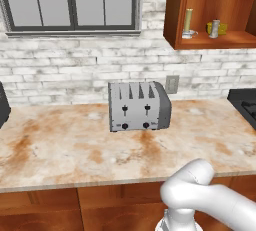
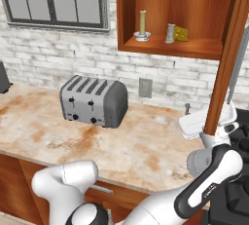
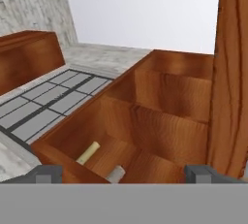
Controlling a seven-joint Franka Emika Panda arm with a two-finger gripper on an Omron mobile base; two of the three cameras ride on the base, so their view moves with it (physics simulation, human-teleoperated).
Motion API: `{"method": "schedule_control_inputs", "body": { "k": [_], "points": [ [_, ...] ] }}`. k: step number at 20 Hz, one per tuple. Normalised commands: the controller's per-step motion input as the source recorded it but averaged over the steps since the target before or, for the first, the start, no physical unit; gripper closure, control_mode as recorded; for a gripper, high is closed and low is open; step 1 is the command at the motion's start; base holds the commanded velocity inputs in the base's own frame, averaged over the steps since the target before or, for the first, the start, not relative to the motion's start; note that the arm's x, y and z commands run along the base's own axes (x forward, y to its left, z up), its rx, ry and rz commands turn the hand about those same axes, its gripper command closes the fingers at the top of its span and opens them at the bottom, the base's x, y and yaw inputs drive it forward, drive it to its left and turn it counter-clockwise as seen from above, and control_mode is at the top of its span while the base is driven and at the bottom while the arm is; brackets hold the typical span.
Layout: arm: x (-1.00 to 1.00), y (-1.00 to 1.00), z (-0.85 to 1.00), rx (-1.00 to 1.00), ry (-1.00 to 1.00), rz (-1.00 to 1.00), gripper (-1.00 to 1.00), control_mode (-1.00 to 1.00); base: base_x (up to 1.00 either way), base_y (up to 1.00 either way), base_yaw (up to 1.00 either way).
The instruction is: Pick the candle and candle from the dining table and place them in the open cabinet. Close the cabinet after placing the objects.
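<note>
Hand view: fingers (image 3: pixel 48 173) standing wide apart, gripping nothing, beside the smooth wooden cabinet door (image 3: pixel 231 72). Slim yellow candle (image 2: pixel 142 23) in its silver dish and stubby grey candle (image 2: pixel 170 33) are sitting on the cabinet (image 2: pixel 170 47) shelf.

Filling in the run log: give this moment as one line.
stage: closing | taper candle, grey candle: on cabinet shelf | cabinet door: open | gripper: open, empty, beside door
</note>
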Motion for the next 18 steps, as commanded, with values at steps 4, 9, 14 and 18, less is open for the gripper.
{"method": "schedule_control_inputs", "body": {
  "k": [4, 9, 14, 18],
  "points": [
    [0.00, -0.36, 0.00, 0.00, -0.03, 0.00, -1.00, -1.00, 0.00, 0.00, 0.00],
    [0.00, -0.38, 0.00, 0.00, -0.05, 0.00, -1.00, -1.00, 0.00, 0.00, 0.00],
    [0.00, -0.37, 0.00, 0.00, -0.04, 0.00, -1.00, -1.00, 0.00, 0.00, 0.00],
    [0.00, -0.35, 0.00, 0.00, -0.03, 0.00, -1.00, -1.00, 0.00, 0.00, 0.00]
  ]
}}
